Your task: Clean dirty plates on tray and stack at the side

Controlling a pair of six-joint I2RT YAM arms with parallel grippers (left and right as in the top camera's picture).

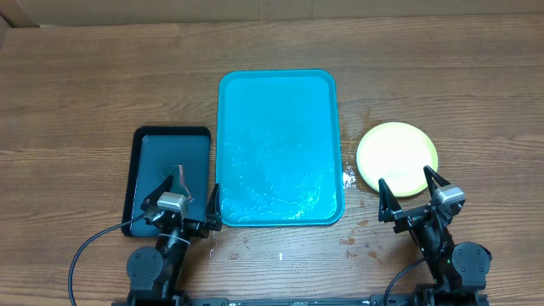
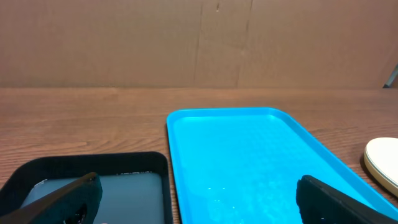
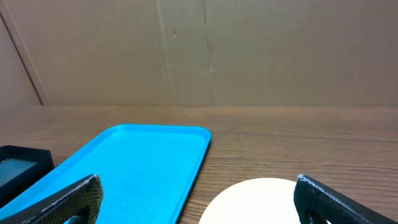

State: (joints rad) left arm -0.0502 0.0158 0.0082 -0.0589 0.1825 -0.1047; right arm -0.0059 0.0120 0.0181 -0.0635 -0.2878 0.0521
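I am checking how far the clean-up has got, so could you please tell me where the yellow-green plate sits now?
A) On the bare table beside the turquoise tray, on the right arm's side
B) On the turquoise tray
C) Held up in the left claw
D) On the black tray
A: the yellow-green plate lies on the wooden table, clear of the turquoise tray and just ahead of the open right claw.

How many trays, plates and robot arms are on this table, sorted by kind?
Trays: 2, the turquoise tray and the black tray.
Plates: 1 in sight, the yellow-green plate; I cannot tell whether others lie under it.
Robot arms: 2, the left arm and the right arm, jaws open on both.
Total: 5.
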